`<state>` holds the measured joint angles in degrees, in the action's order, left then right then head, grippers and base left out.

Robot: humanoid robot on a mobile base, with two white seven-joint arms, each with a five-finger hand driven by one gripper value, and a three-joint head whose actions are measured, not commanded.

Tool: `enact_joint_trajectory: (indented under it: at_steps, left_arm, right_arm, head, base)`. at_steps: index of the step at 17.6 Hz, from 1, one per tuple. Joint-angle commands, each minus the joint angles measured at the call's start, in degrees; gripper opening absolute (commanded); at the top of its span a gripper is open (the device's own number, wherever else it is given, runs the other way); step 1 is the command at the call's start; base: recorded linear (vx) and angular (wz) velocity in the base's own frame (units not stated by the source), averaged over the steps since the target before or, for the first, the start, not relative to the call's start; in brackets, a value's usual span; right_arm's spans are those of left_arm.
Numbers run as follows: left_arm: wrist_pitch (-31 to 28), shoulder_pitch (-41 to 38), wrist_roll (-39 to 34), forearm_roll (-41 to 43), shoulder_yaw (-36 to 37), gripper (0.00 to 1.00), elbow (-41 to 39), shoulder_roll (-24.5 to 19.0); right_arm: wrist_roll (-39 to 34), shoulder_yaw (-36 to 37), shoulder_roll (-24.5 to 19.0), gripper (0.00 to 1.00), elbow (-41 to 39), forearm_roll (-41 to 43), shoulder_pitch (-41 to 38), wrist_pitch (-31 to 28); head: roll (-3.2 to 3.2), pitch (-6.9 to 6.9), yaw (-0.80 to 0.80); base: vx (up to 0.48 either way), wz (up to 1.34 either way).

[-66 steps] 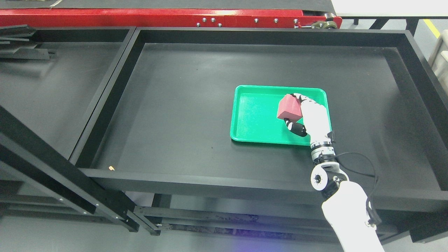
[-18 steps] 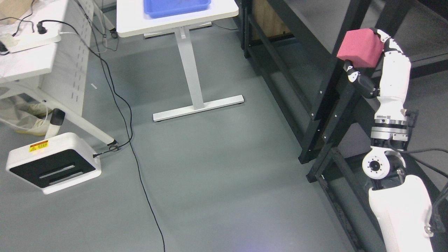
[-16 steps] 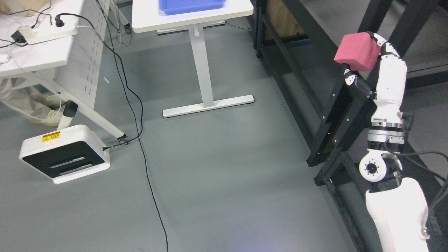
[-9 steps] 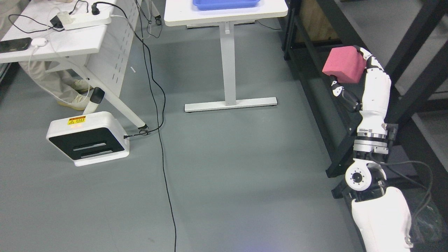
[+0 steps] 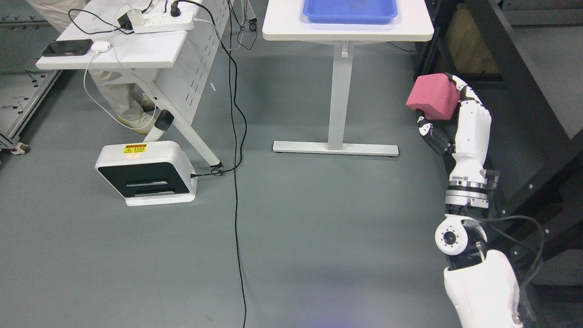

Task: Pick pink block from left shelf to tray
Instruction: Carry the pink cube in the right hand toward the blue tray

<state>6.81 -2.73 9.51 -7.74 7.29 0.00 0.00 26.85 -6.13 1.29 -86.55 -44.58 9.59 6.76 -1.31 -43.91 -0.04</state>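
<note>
Landmark: white pedestal table (image 5: pixel 339 32) at top centre, carrying the blue tray (image 5: pixel 350 10).
Left of table: white desk (image 5: pixel 136 45) with a power strip (image 5: pixel 157 19) and a phone (image 5: pixel 67 47); white box unit (image 5: pixel 145 172) sitting on the floor below it; a person's legs (image 5: pixel 119 95) showing beneath the desk.
Below table: black cable (image 5: pixel 236 182) trailing across the grey floor.
Right of table: pink block (image 5: pixel 432 96) being held off any surface, beside the black shelf frame (image 5: pixel 524 82).
Right hand (image 5: pixel 451 120): fingers (image 5: pixel 460 86) wrapping over the block, thumb (image 5: pixel 430 134) pressing underneath, closed firmly on it.
Step, judged: carrying toward the tray; keeping the wrist level and the grasp tight, clearing the table edge before lowering and releasing.
</note>
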Motion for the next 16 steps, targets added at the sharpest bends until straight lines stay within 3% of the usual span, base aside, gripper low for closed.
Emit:
enact_joint_trajectory:
  at_steps: [1,16]
  left_arm:
    - [0.0,0.0,0.0,0.0,0.0,1.0,-1.0,-1.0]
    - [0.0,0.0,0.0,0.0,0.0,1.0,-1.0,-1.0]
  right_arm:
    - [-0.1,-2.8,-0.3,0.04,0.4,-0.6,-1.4,0.0]
    - [0.0,-7.8,-0.3,0.04,-0.5,-0.5,-2.5,0.3]
  head:
    - [0.0,0.0,0.0]
    - [0.0,0.0,0.0]
  base:
    - [0.225,0.14]
    - [0.29,0.0]
